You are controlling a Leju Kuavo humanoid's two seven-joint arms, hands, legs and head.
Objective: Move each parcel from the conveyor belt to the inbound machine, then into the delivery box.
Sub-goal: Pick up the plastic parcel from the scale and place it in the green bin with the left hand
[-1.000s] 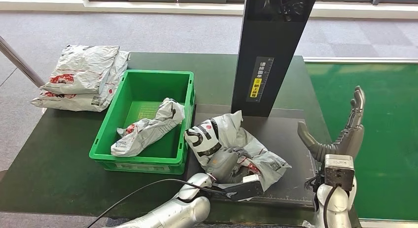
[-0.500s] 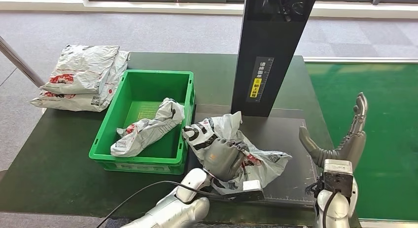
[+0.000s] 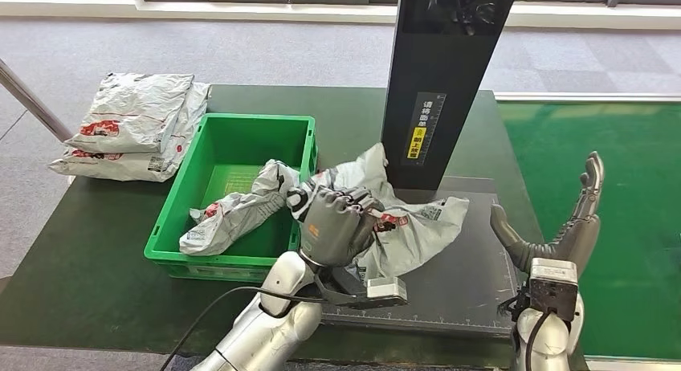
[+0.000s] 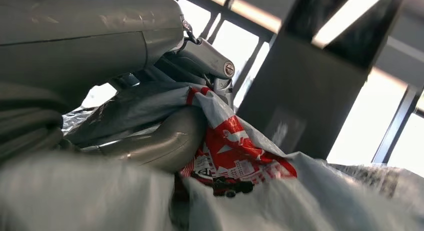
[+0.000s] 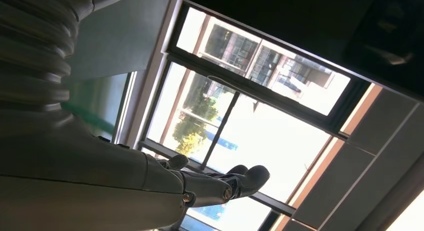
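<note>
My left hand point(image 3: 337, 223) grips a crumpled grey parcel point(image 3: 409, 225) with red print and holds it lifted above the dark scanner plate point(image 3: 462, 283), close to the green box point(image 3: 237, 267). In the left wrist view the thumb point(image 4: 160, 146) presses into the grey-and-red wrapper point(image 4: 235, 151). Another grey parcel point(image 3: 237, 208) lies inside the green box. My right hand point(image 3: 566, 226) stands upright and open at the plate's right edge, holding nothing; in the right wrist view its fingers point(image 5: 235, 181) show apart against the windows.
The black scanner column point(image 3: 446, 74) rises just behind the held parcel. Two stacked grey parcels point(image 3: 132, 122) lie on the dark table point(image 3: 88, 258) left of the box. The green conveyor belt point(image 3: 634, 186) runs along the right.
My left hand has closed on the parcel, lifted it off the scanner plate and carried it back and left toward the green box. My right hand drifted slightly right.
</note>
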